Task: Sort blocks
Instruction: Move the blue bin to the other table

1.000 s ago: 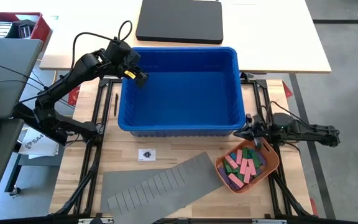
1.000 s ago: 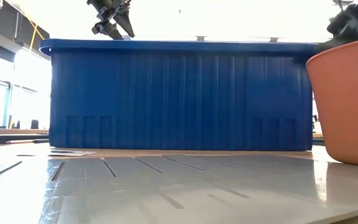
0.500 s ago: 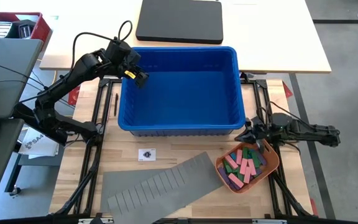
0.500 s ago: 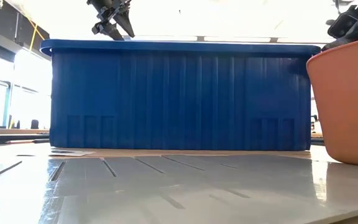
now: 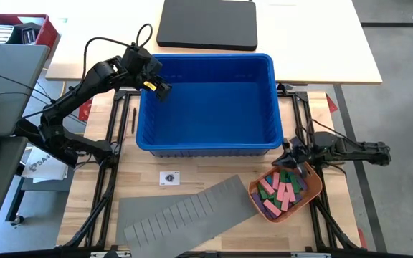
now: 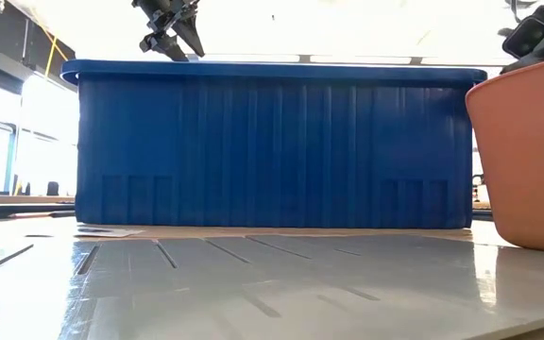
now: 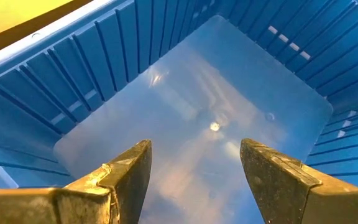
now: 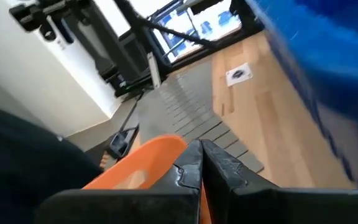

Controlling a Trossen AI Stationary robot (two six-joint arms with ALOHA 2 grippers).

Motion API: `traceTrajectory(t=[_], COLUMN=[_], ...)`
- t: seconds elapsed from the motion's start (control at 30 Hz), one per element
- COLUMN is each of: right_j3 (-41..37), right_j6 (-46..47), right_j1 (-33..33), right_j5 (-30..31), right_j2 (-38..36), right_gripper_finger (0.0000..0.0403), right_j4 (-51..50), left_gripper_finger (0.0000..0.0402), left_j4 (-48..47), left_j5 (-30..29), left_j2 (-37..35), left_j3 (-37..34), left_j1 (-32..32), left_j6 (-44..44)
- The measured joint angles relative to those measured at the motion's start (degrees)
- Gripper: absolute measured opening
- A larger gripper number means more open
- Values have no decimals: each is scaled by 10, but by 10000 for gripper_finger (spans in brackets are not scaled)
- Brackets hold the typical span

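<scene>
The blocks [image 5: 282, 190], green, pink, purple and blue, lie piled in an orange-red tray [image 5: 308, 199] at the near right of the table. My right gripper [image 5: 287, 155] is shut and stands at the tray's far rim [image 8: 148, 155], between the tray and the blue bin [image 5: 208, 143]. The same gripper [image 8: 201, 163] shows nothing between its fingers in the right wrist view. My left gripper [image 5: 160, 90] hangs open above the bin's far left corner. Its fingers point slantwise down at the bin's bare floor [image 7: 204, 118], with nothing between them [image 7: 194, 177]. My right gripper's shut fingertips [image 8: 188, 163] stand right above the tray's far rim. I cannot tell whether they touch it.
A grey slotted divider sheet [image 5: 185, 211] lies flat along the near edge, left of the tray. A small tag [image 5: 168, 178] lies on the wood in front of the bin. A black case [image 5: 208, 24] rests on the white table beyond the bin.
My right gripper has turned a little toward the table's near edge and tipped down toward the tray's far rim, and it has stayed shut.
</scene>
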Motion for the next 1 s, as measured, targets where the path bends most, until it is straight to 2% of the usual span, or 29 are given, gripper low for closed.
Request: traceTrajectory(t=[0.2, 0.63, 0.7, 0.83, 0.93, 1.0], right_j3=[0, 0, 0, 1, 1, 2], right_j6=[0, -15, -80, -221, -273, -281], right_j1=[28, 27, 27, 27, 29, 29], right_j5=[-2, -1, 38, 163, 197, 196], right_j2=[0, 8, 8, 7, 7, 7], right_gripper_finger=[0, 0, 0, 0, 0, 0], right_j4=[-16, -22, -10, 59, 54, 38], left_gripper_finger=[238, 238, 238, 238, 238, 238], left_j4=[0, 0, 0, 0, 0, 0], left_j5=[0, 0, 0, 0, 0, 0], left_j2=[0, 0, 0, 0, 0, 0], left_j3=[0, 0, 0, 0, 0, 0], left_j1=[0, 0, 0, 0, 0, 0], left_j6=[0, 0, 0, 0, 0, 0])
